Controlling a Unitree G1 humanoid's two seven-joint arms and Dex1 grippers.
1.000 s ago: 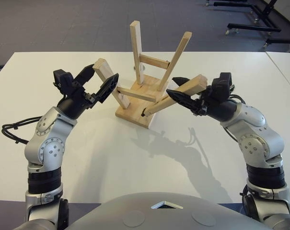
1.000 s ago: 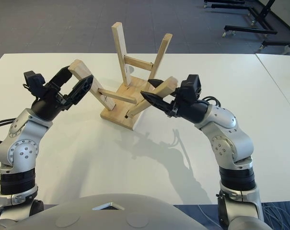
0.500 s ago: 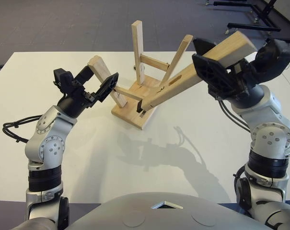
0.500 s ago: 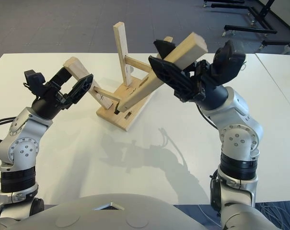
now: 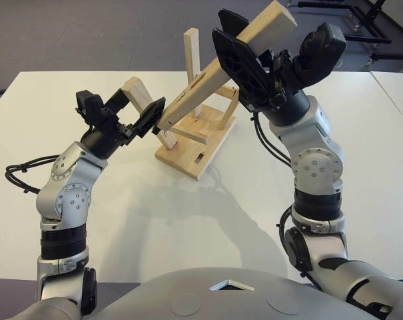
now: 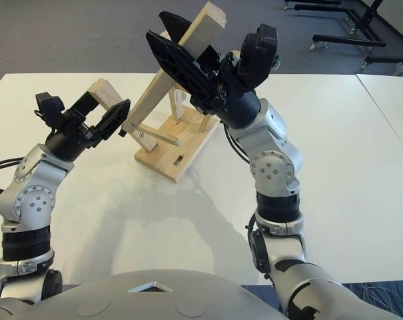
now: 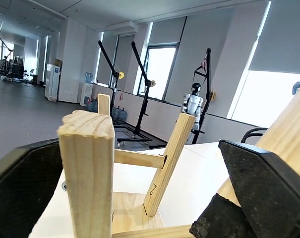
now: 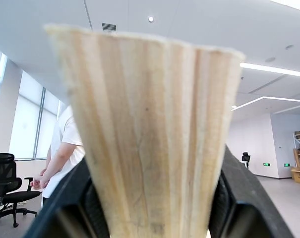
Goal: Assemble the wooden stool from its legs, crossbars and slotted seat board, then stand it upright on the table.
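One slotted pale seat board (image 5: 188,157) lies upside down mid-frame on the white worktop (image 5: 188,220). It carries three pale wooden legs and two thin crossbars (image 7: 137,158). The right hand (image 5: 234,40) clenches a fourth leg (image 5: 194,90), now raised off the board towards upper centre. The left hand (image 5: 144,99) stays spread around the left-side leg (image 5: 136,92).

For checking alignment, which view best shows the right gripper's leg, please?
Left eye view: whole leg, grip to free tip. Right eye view matches; right wrist shows its end face, left wrist a sliver.
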